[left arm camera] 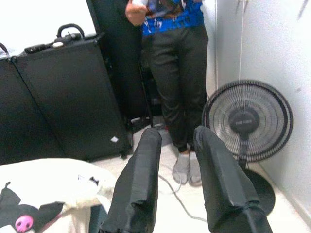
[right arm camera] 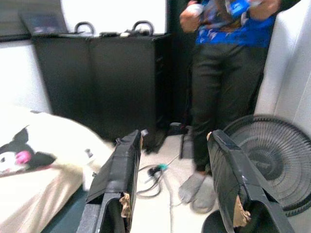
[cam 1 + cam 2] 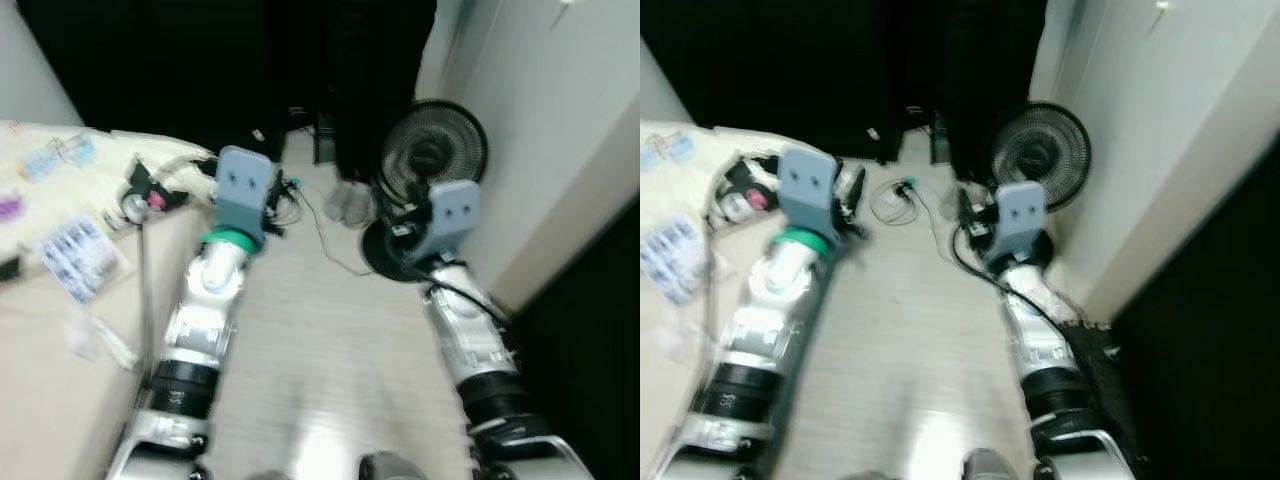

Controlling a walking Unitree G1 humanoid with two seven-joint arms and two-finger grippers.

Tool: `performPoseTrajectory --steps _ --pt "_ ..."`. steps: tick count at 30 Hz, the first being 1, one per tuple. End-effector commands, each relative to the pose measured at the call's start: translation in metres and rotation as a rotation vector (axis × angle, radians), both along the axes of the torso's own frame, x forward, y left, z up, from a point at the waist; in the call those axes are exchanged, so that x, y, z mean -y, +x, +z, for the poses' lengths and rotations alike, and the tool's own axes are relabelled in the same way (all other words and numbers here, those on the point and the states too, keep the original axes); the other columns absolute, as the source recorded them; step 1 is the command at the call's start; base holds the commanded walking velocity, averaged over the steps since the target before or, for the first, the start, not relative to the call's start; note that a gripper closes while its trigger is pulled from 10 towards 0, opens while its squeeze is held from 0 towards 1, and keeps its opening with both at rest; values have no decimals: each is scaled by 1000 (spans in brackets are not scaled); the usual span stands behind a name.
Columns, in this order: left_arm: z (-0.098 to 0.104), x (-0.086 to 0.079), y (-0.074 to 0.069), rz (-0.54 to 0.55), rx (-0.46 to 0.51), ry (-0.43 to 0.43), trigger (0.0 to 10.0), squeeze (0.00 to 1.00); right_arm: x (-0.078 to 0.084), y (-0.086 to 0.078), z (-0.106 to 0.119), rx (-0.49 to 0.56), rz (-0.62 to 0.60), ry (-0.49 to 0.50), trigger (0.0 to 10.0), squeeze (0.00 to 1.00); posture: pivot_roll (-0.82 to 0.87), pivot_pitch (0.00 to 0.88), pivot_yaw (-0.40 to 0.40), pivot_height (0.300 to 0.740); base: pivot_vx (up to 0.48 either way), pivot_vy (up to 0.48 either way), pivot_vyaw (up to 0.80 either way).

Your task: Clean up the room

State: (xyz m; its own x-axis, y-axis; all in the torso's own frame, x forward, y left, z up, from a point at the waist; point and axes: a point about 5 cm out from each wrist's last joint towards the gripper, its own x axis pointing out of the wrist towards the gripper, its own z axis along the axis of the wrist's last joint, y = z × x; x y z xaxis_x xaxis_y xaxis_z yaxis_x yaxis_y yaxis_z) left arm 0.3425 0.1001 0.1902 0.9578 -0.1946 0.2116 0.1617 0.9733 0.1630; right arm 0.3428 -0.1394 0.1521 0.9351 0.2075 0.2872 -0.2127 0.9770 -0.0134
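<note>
A cream-covered bed [image 3: 50, 390] fills the left side, strewn with loose things: a blue-and-white packet [image 3: 78, 255], clear wrappers [image 3: 95, 335] and a black-and-pink plush-like item [image 3: 150, 190] near its far corner. My left gripper [image 1: 177, 133] is held out over the floor beside the bed's edge, open, with nothing between its fingers [image 1: 138, 184]. My right gripper [image 2: 176, 137] reaches forward toward the fan, also open and empty. Both arms stretch ahead of me in the eye views, which are blurred.
A person [image 1: 177, 82] in dark trousers and grey socks [image 3: 347, 203] stands ahead by a black floor fan [image 3: 432, 150]. Cables [image 3: 895, 195] lie on the pale floor. Black cases [image 1: 63, 97] line the far wall. A white wall [image 3: 560, 150] closes the right.
</note>
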Motion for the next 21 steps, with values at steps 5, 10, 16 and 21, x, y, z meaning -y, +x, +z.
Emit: performPoseTrajectory --steps 5,10,16,21 --pt "-6 -8 1 25 -24 12 10000 0 -6 -1 -3 -10 14 9 10000 0 -23 0 74 740 480 0 0" --pt "-6 -7 0 23 -26 11 10000 0 -6 -2 -3 -11 16 1 10000 0 -23 0 73 740 480 0 0" --pt "-15 -4 0 -8 -78 40 10000 0 -6 -2 -6 -16 24 -29 10000 0 -24 0 70 740 75 0 131" --pt "-26 -2 -4 -56 -109 67 10000 0 -6 -4 -13 -36 27 -63 10000 0 -25 0 68 740 0 0 781"
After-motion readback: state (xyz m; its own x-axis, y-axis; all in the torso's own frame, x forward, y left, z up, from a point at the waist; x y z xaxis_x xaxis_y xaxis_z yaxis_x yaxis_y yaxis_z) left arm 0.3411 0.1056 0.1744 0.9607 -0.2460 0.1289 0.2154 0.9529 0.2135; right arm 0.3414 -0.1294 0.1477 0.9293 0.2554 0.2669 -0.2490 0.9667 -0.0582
